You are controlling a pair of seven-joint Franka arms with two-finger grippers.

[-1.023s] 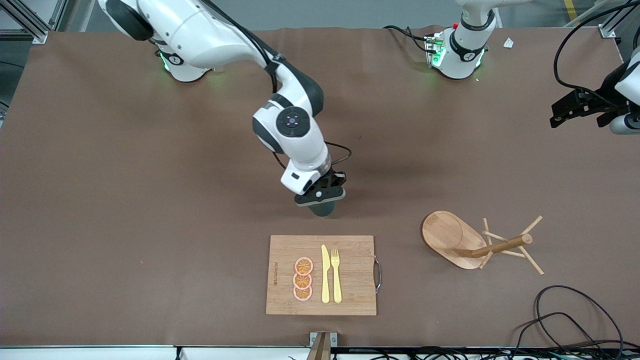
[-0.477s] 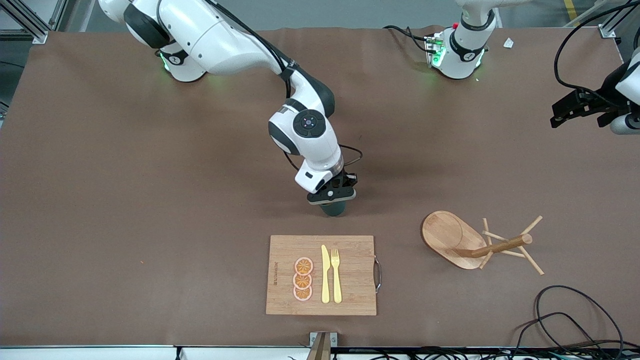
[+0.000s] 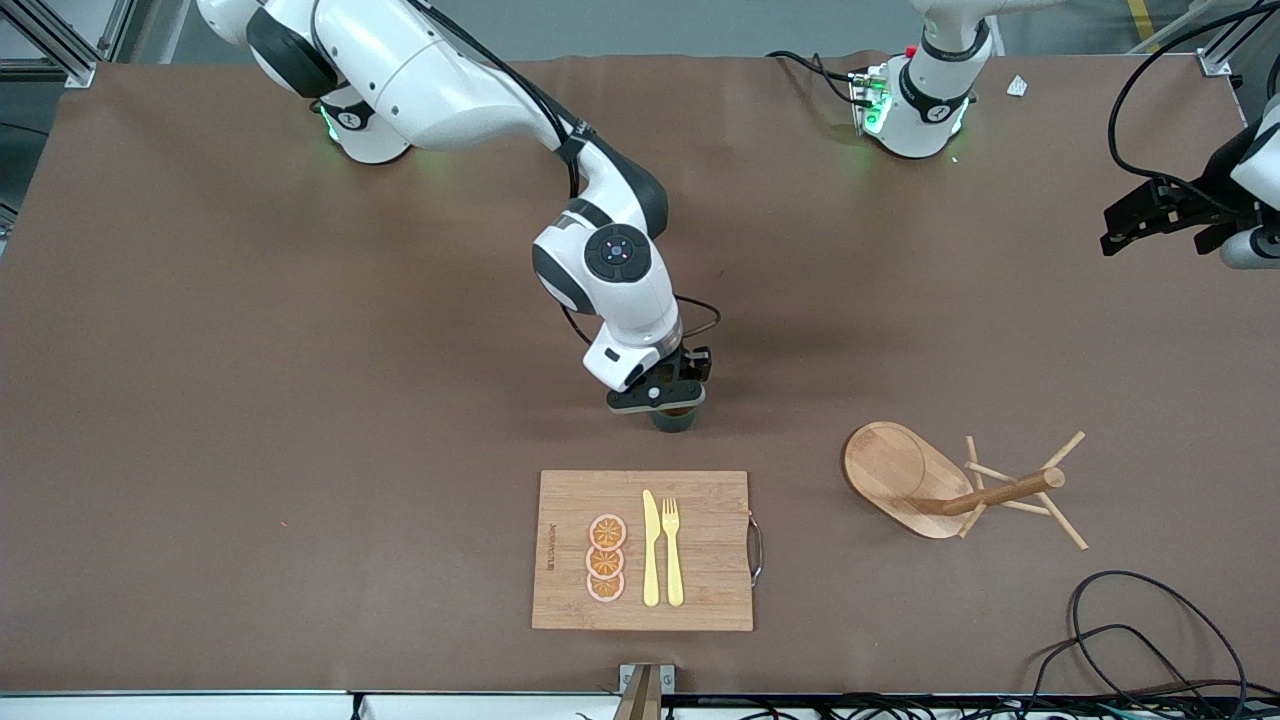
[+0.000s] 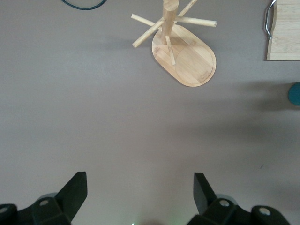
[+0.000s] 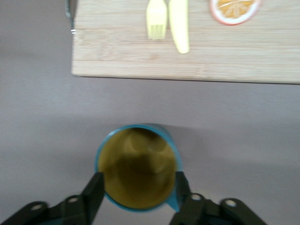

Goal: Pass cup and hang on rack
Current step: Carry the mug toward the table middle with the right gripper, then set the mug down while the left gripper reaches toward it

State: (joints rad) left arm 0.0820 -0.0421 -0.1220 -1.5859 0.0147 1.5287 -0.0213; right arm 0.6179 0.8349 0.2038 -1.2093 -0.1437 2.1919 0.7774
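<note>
Brown table (image 3: 250,400) carries four things. Cup (image 3: 675,419) upright on it, directly under jaws of right gripper (image 3: 668,397), one finger at each side of rim. Cutting board (image 3: 642,550) flat on table, just past cup from those jaws, nearer front camera. Rack (image 3: 925,480) on its oval base toward left arm's end, apart from board. Small white scrap, perhaps paper (image 3: 1017,87), near left arm's base

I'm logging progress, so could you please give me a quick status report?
Right gripper straddles the cup on the table. Left gripper open, waiting. Rack bare. Nothing in the way.
</note>
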